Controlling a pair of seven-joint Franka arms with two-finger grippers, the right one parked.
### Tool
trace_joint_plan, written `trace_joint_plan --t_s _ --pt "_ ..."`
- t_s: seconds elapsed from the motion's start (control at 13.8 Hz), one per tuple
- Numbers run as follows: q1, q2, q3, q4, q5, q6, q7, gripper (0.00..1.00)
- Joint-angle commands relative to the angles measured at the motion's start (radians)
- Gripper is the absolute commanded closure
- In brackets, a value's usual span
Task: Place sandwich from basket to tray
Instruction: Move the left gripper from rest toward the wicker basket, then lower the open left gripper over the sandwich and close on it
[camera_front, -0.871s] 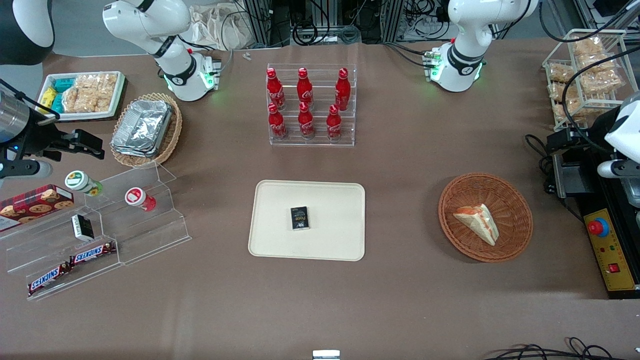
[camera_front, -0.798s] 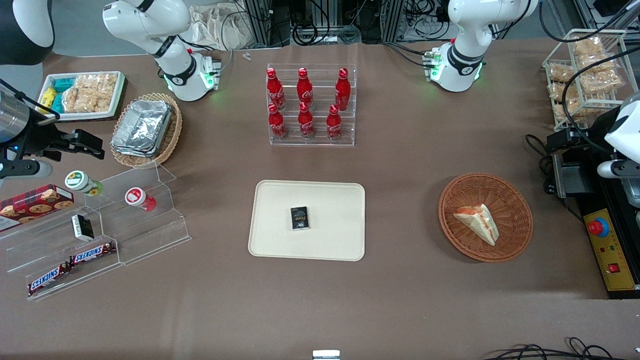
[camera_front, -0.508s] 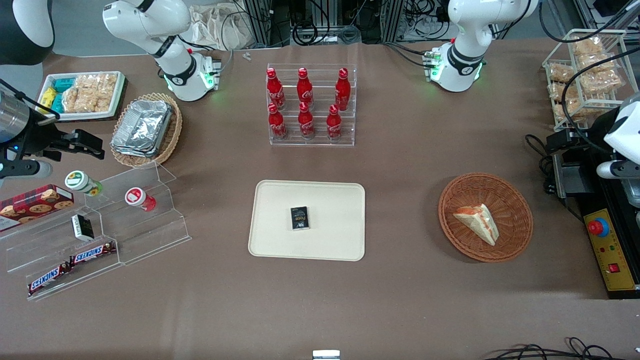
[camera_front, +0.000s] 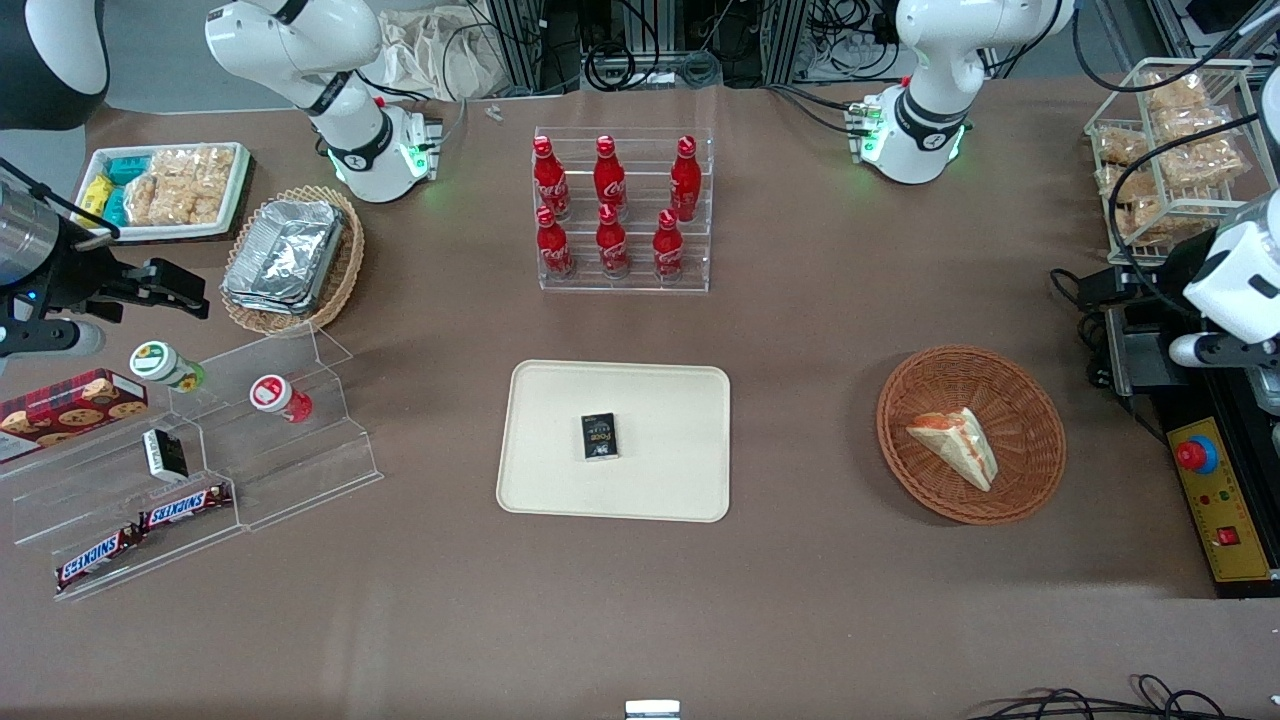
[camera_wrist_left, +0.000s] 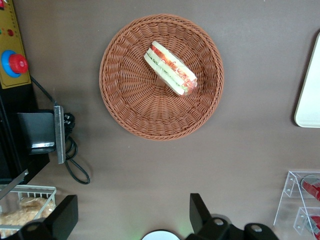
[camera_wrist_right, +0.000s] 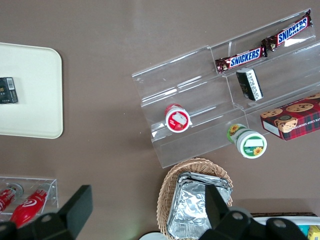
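Table (camera_front: 800, 330) layout: cream tray (camera_front: 660, 490) mid-table with a small black box (camera_front: 600, 437) lying flat on it; reddish-brown wicker basket (camera_front: 1030, 420) toward the working arm's end, well apart from the tray. Sandwich (camera_front: 955, 444) lies in the basket, roughly centred, red/green filling edge visible from the wrist cam (camera_wrist_left: 170, 68). Acrylic rack of red cola bottles (camera_front: 620, 210) sits farther from the front camera than the tray. Black and yellow control box with a red stop button (camera_front: 1196, 455) just beside the basket at the table edge, cables (camera_front: 1085, 300) next to it, wire rack of bagged snacks (camera_front: 1170, 150) farther up. Parked arm's end: tan basket of foil containers (camera_front: 290, 255), white tray of snack packets (camera_front: 165, 188), clear stepped stand (camera_front: 200, 470) with Snickers bars (camera_front: 140, 530) and small tubs. Nothing lies over the basket or between it and the tray. Hand (camera_wrist_left: 132, 220) hangs high above the table, off the basket's rim rather than over the sandwich; fingers (camera_wrist_left: 200, 214) spread wide, holding nothing, touching nothing. Versus 0.9 s ago: working arm's white wrist segment (camera_front: 1235, 285) has shifted slightly down and toward the basket; sandwich, basket, tray, box all unmoved.
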Motion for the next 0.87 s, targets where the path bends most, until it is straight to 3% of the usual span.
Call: trace_joint_plan --t_s 0.0,0.29,0.44,0.8 --pt "-0.012 -0.127 0.012 -0.239 -0.035 0.180 -0.042 0.00" --pt "-0.022 -0.092 -0.028 -0.416 -0.035 0.456 -0.244 0.00" --pt "-0.027 -0.004 -0.051 -0.407 -0.024 0.532 -0.434 0.00" --pt "-0.022 0.164 -0.057 -0.297 -0.048 0.592 -0.553 0.00"
